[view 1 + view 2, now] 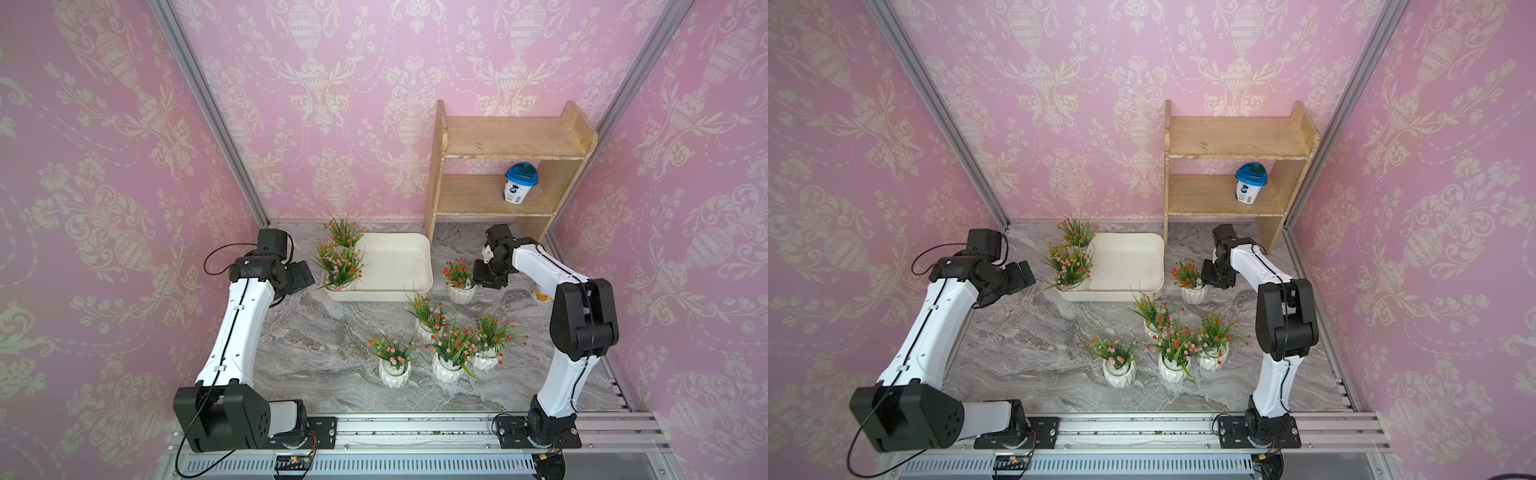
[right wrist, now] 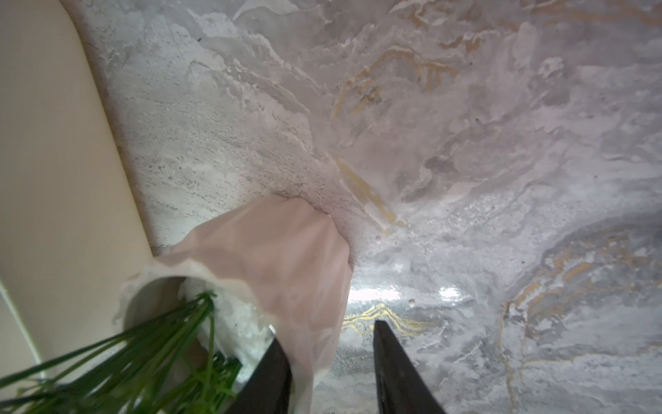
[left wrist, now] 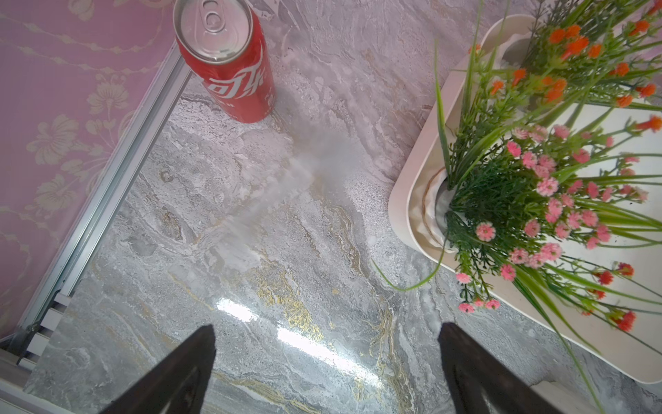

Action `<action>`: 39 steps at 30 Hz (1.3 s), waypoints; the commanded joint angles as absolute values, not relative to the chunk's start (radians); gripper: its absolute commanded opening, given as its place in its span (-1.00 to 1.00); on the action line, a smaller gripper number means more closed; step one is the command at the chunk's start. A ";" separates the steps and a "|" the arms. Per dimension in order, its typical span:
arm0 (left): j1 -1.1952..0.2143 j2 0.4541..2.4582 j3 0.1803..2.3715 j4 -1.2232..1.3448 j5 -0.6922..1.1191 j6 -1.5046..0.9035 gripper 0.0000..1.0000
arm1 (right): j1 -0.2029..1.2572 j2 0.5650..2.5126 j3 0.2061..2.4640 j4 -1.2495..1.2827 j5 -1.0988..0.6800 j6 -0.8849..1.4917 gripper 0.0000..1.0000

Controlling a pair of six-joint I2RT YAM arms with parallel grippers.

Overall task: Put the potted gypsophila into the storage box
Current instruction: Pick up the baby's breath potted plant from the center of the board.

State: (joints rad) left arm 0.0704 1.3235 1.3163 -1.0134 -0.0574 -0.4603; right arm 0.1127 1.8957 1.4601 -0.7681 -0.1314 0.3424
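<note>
Straddling potted gypsophila (image 1: pixel 460 293) rim, right gripper (image 2: pixel 326 335) narrow (gap showing), left gripper (image 3: pixel 327 326) wide beside storage box (image 1: pixel 395 266).

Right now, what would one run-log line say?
storage box: two pots inside | table: five pots | right pincer: astride wall of pot beside box, unclamped | left pincer: open, empty

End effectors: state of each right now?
Left end effector: open, empty.
Right end effector: partly open astride the rim of a potted gypsophila, not clamped.
</note>
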 commanded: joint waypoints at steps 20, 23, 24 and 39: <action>0.092 1.292 1.276 -1.015 -0.011 -0.440 0.98 | 0.119 1.884 1.528 -0.824 -0.149 0.322 -0.79; 0.094 1.285 1.273 -1.016 -0.012 -0.440 0.98 | 0.120 1.877 1.534 -0.828 -0.158 0.322 -0.88; 0.095 1.283 1.273 -1.016 -0.012 -0.440 0.98 | 0.120 1.873 1.535 -0.830 -0.158 0.321 -0.88; 0.100 1.279 1.264 -1.012 -0.001 -0.442 0.98 | 0.134 1.813 1.643 -0.944 -0.140 0.277 -0.92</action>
